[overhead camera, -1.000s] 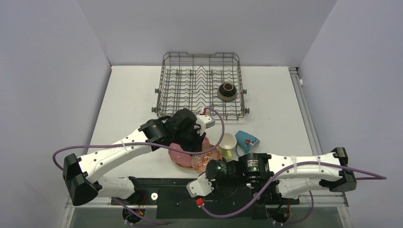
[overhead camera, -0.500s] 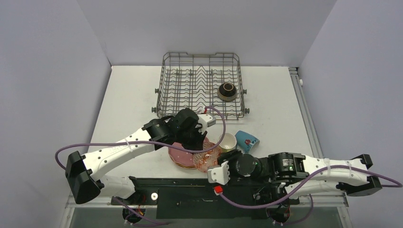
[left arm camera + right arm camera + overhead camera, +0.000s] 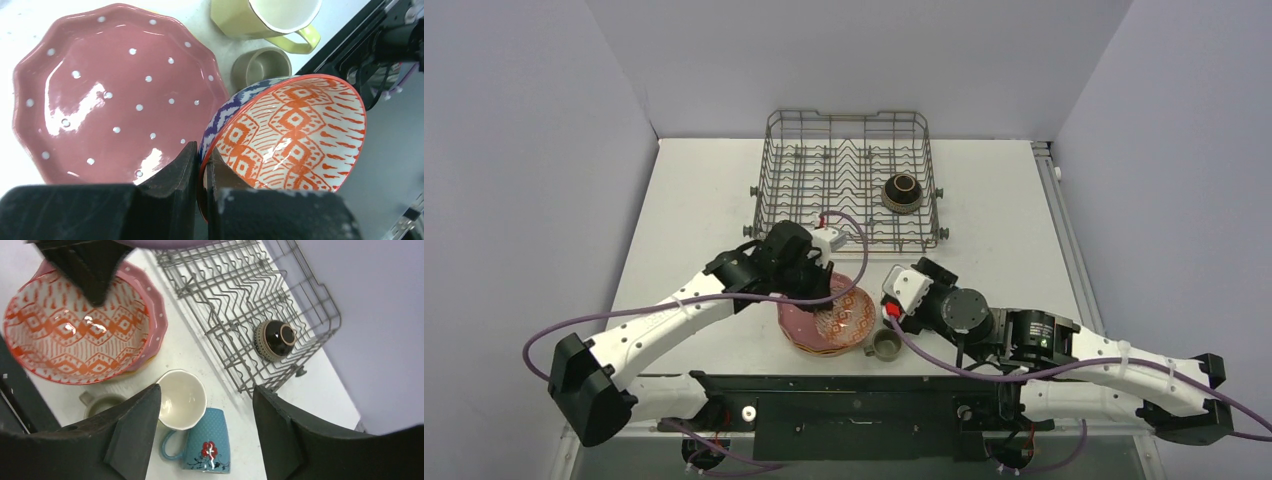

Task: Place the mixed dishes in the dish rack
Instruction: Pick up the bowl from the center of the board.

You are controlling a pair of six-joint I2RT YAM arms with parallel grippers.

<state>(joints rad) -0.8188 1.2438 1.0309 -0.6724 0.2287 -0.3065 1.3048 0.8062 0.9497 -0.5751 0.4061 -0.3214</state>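
Left jaws clench the rim of the patterned bowl (image 3: 295,130), right jaws released and empty; next I'd lift it into the dish rack (image 3: 824,175) at the desk's far edge.

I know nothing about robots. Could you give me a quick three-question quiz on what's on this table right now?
1. True or false: the dark brown bowl sits inside the dish rack.
2. What is the left gripper pinching by its rim?
A. the pink plate
B. the red-patterned bowl
C. the yellow mug
3. Fill in the gap: the jaws of the right gripper stand ____ above the mugs.

Key: 1 true; 2 B; 3 open.
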